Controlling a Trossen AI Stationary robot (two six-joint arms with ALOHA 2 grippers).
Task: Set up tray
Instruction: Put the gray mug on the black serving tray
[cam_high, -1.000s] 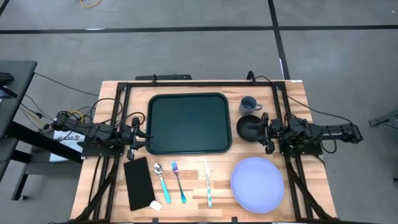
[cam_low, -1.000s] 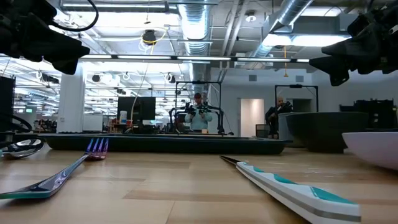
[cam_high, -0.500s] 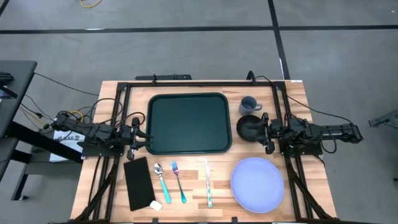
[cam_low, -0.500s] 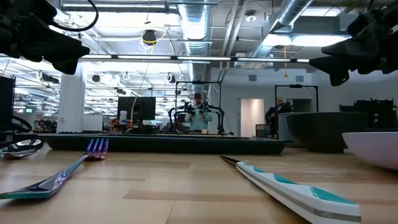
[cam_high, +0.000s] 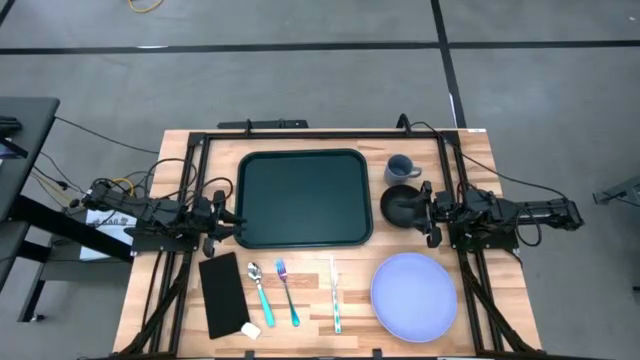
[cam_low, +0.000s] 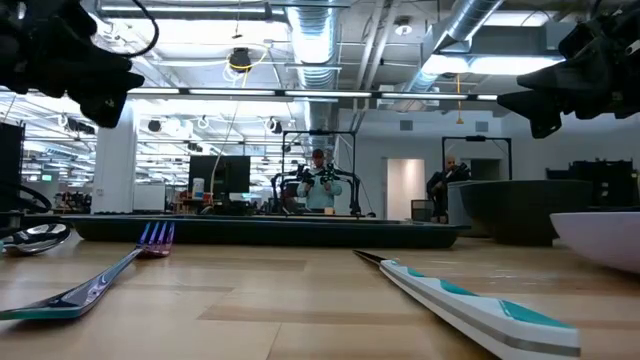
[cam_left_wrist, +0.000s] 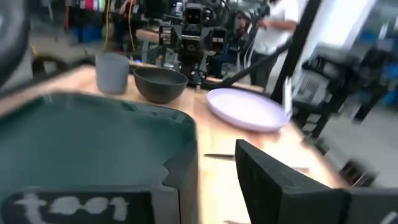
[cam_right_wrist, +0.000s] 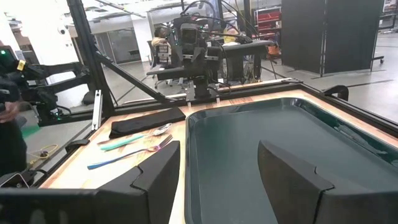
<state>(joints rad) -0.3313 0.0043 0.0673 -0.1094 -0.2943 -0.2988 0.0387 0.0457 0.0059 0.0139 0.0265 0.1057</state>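
The dark green tray (cam_high: 300, 197) lies flat in the middle of the table, also seen in the left wrist view (cam_left_wrist: 81, 137) and right wrist view (cam_right_wrist: 280, 149). My left gripper (cam_high: 228, 222) (cam_left_wrist: 217, 180) is open and hovers just off the tray's left rim. My right gripper (cam_high: 428, 214) (cam_right_wrist: 217, 180) is open too, to the right of the tray beside the dark bowl (cam_high: 402, 205). A grey cup (cam_high: 400, 167) stands behind the bowl. A lilac plate (cam_high: 414, 295) rests on the table near the right front.
In front of the tray lie a black napkin (cam_high: 222, 293), a spoon (cam_high: 258, 290), a fork (cam_high: 288, 290) and a knife (cam_high: 335, 295), with a small white piece (cam_high: 250, 330) at the napkin's corner. A black frame runs around the table. People stand in the room beyond.
My left gripper has risen a little, still just off the tray's left rim. The tray and everything else on the table have stayed where they were.
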